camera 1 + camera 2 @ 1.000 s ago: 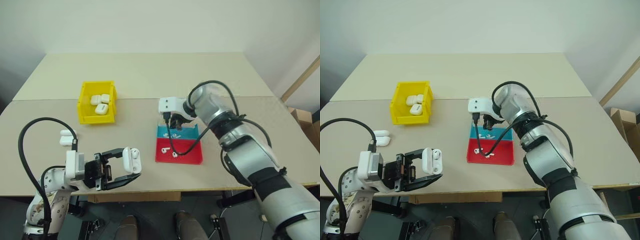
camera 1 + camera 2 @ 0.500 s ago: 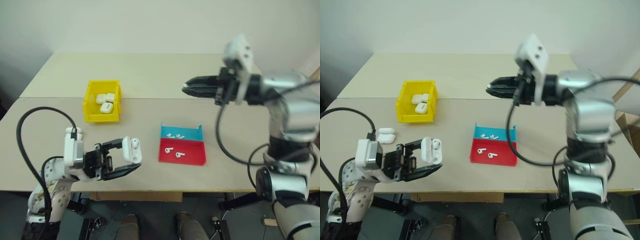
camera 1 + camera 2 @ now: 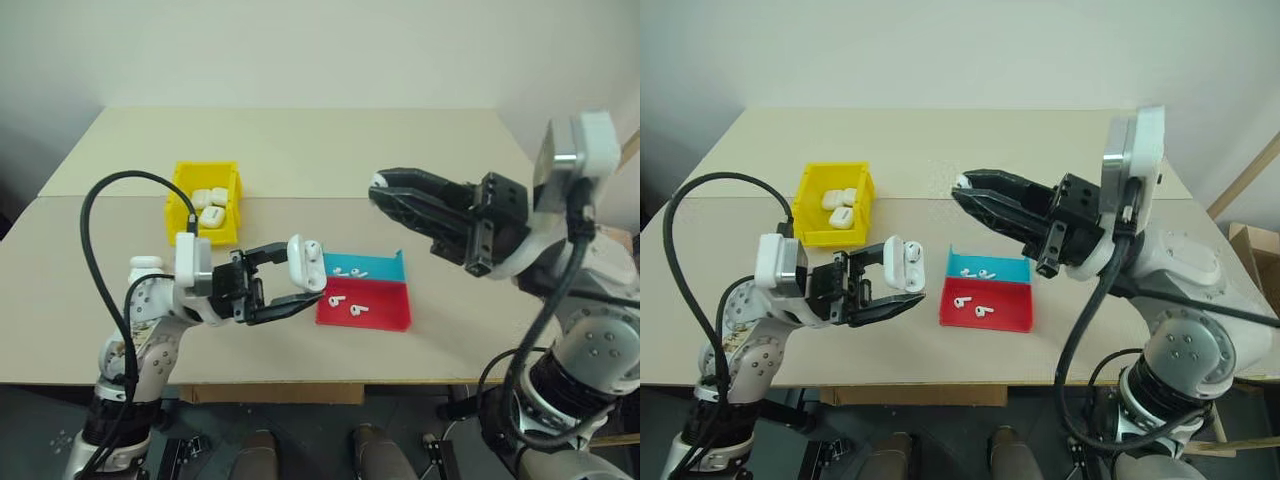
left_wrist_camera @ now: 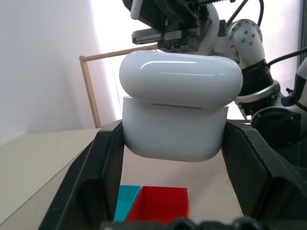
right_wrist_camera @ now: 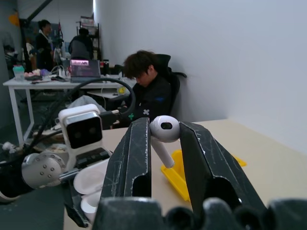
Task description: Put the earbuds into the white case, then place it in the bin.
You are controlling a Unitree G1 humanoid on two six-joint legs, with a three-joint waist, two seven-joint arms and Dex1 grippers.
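My left gripper (image 3: 306, 276) is shut on the white case (image 3: 305, 263), held above the table left of the tray with its lid hinged open. The left wrist view shows the case (image 4: 176, 112) clamped between both fingers (image 4: 108, 163). My right gripper (image 3: 379, 189) hangs higher, pointing left toward the case and apart from it, and is shut on one earbud (image 5: 164, 131) pinched at its tips. More earbuds (image 3: 351, 271) lie in the tray. The yellow bin (image 3: 173, 207) stands at the back left with several white cases (image 3: 210, 208) inside.
The red-and-blue tray (image 3: 385, 316) lies at the table's middle, under and between the two grippers. A loose white case (image 3: 146, 263) rests behind my left arm. A black cable (image 3: 100, 200) loops beside the bin. People (image 5: 146, 84) sit at desks beyond the table.
My right gripper lifted off the tray with an earbud, drew back and turned to point left. My left gripper carried the case up and to the right, toward the tray.
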